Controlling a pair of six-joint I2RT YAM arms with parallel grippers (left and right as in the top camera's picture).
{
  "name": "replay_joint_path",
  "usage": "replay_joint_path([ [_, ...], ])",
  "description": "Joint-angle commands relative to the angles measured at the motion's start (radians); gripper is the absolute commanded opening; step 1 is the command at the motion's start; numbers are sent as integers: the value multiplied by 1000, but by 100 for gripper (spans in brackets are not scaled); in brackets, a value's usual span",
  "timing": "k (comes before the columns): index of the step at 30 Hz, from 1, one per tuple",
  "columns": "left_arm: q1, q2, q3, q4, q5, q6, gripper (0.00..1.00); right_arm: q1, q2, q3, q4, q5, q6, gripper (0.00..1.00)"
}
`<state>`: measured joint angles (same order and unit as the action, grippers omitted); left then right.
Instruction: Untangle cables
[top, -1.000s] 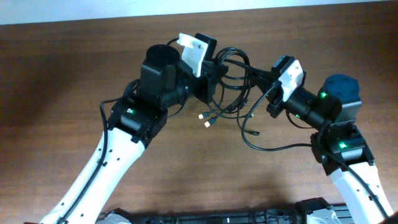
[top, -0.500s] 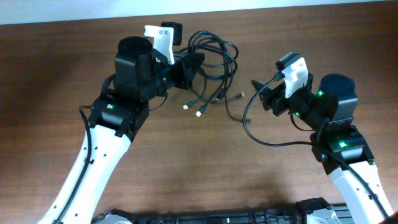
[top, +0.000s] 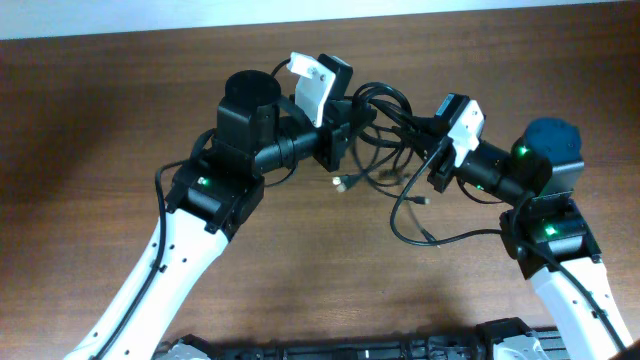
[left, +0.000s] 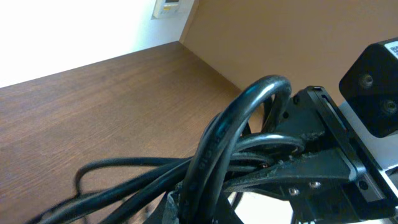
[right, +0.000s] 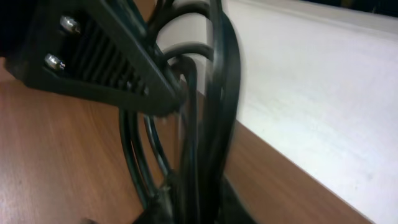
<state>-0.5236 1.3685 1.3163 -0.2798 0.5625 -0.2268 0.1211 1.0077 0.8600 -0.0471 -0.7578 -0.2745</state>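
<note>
The cables (top: 386, 100) are a knot of thin black cords lifted off the table between my two grippers at the back middle. Loose plug ends hang down at the left (top: 342, 183) and the right (top: 424, 200), and one long cord loops toward the front. My left gripper (top: 358, 122) is shut on the bundle from the left; the cords (left: 242, 124) run up between its jaws (left: 205, 208). My right gripper (top: 420, 128) is shut on the bundle from the right; the cords (right: 217, 93) fill its jaws (right: 186, 199). The two grippers almost touch.
The brown wooden table (top: 100, 120) ends at a pale wall along the back edge. The right gripper's finger (left: 323, 165) looms close in the left wrist view. The left gripper's finger (right: 106, 56) looms close in the right wrist view.
Half a second ago my left gripper had pulled the bundle away to the left. It has swung back right, and the right gripper has moved left to meet it.
</note>
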Motion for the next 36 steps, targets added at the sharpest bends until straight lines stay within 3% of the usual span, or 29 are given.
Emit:
replay_joint_path([
  [1, -4, -28, 11, -5, -101, -46, 0, 3, 6, 4, -4, -17, -32, 4],
  [4, -4, -28, 11, -23, -168, -74, 0, 3, 6, 4, 0, -16, -32, 4],
  [5, -4, -28, 11, -31, -192, -76, 0, 3, 6, 4, 0, -16, -32, 8],
  [7, -4, -28, 11, -31, -193, -76, 0, 3, 6, 4, 3, -16, -32, 63],
  [8, -4, -28, 11, -32, -193, -76, 0, 3, 6, 4, 7, -16, -32, 72],
  [10, -4, -28, 11, -32, -184, -76, 0, 3, 6, 4, 18, -15, -33, 76],
  [11, -4, -28, 10, -32, -182, -76, 0, 3, 6, 4, 20, -1, -34, 69],
  [12, -4, -28, 11, -32, -182, -76, 0, 3, 6, 4, 20, 14, -36, 48],
  [13, -4, -28, 11, -32, -182, -78, 0, 3, 6, 4, 21, 14, -36, 33],
  [15, -4, -28, 11, -32, -182, -121, 0, 3, 6, 4, 21, 14, -36, 12],
  [16, -4, -28, 11, -31, -175, -132, 0, 3, 6, 4, 21, 14, -36, 6],
  [22, -4, -28, 11, -16, -114, -148, 0, 3, 7, 4, 8, 5, -35, 4],
  [24, -4, -28, 11, -8, -114, -167, 0, 3, 7, 4, -13, 5, -35, 17],
  [27, -4, -28, 11, 7, -115, -174, 0, 3, 7, 4, -48, 5, -35, 23],
  [28, -4, -28, 11, 10, -115, -174, 0, 3, 7, 4, -50, 5, -35, 22],
  [29, -4, -28, 11, 11, -115, -174, 0, 3, 7, 4, -50, 5, -35, 7],
  [30, -4, -28, 11, 11, -115, -174, 0, 3, 7, 4, -50, 5, -35, 4],
  [36, -4, -28, 10, -11, -172, -177, 0, 2, 7, 4, -30, 24, -31, 4],
])
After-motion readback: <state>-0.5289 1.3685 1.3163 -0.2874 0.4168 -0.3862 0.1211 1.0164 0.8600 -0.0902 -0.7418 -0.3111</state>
